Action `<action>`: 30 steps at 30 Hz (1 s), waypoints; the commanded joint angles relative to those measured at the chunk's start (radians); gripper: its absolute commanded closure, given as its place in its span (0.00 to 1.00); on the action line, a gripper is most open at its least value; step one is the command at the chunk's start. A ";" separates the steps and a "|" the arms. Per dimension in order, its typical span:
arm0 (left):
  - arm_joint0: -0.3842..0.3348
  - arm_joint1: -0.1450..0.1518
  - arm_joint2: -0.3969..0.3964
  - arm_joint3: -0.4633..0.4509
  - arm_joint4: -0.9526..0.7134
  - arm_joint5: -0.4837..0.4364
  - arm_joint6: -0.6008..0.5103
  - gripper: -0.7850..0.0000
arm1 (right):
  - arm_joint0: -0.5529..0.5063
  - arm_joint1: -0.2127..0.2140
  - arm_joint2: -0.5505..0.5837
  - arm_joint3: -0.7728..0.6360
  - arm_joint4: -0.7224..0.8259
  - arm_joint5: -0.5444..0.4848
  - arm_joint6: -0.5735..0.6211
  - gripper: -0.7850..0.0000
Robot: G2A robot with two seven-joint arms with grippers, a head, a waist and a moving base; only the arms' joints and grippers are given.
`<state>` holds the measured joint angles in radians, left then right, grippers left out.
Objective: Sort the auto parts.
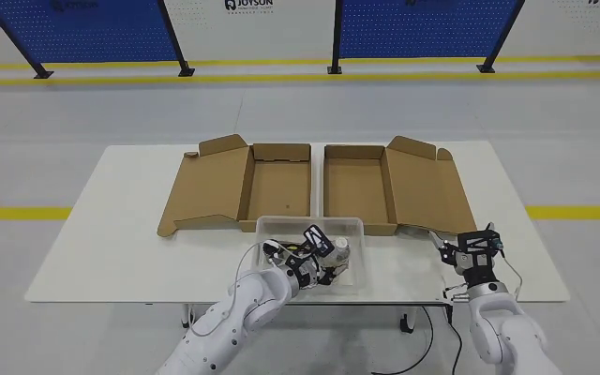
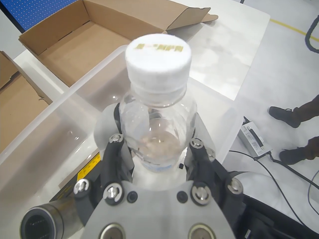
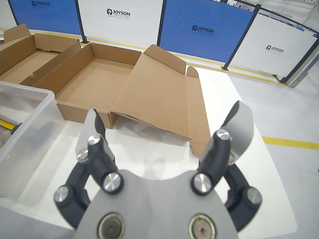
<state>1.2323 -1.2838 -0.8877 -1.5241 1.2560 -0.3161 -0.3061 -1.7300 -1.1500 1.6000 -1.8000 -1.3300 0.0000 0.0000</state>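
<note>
Blue and white perforated panels [image 3: 206,26] fence the far side of the floor, and in front of them stands the white table [image 1: 112,234]. Two cardboard boxes lie flat open side by side, the left box [image 1: 279,187] at 11 o'clock on the table and the right box [image 1: 354,187] at 1 o'clock, flaps spread outward. At 6 o'clock, right against the near walls of both boxes, sits the clear plastic bin [image 1: 272,225].

And here's the left gripper [image 2: 154,123] in that bin, fingers clamped on either side of a clear bottle [image 2: 158,93]! Its white cap [image 2: 158,58] points up. From above, the bottle [image 1: 341,247] sits toward the bin's 3 o'clock end; whether it is off the bin floor I cannot tell. A dark metal cylinder [image 2: 49,215] with a yellow label lies in the bin just beside the gripper.

Over at 4 o'clock, the right gripper [image 3: 165,113] hangs above bare table, fingers spread wide apart with nothing between them, near the right box's outer flap.
</note>
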 commanded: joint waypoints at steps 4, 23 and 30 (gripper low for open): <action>0.003 -0.001 -0.001 -0.004 0.006 0.001 0.011 0.95 | 0.000 0.000 0.000 0.000 0.000 0.000 0.000 0.00; 0.021 0.016 -0.133 -0.161 -0.112 -0.044 0.012 1.00 | 0.000 0.000 0.000 0.000 0.000 0.000 0.000 0.00; 0.076 0.037 -0.224 -0.272 -0.233 -0.123 -0.076 1.00 | 0.000 0.000 0.000 0.000 0.000 0.000 0.000 0.00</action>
<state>1.2972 -1.2490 -1.1009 -1.7871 1.0648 -0.4212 -0.3642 -1.7300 -1.1500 1.6000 -1.8000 -1.3300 0.0000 0.0000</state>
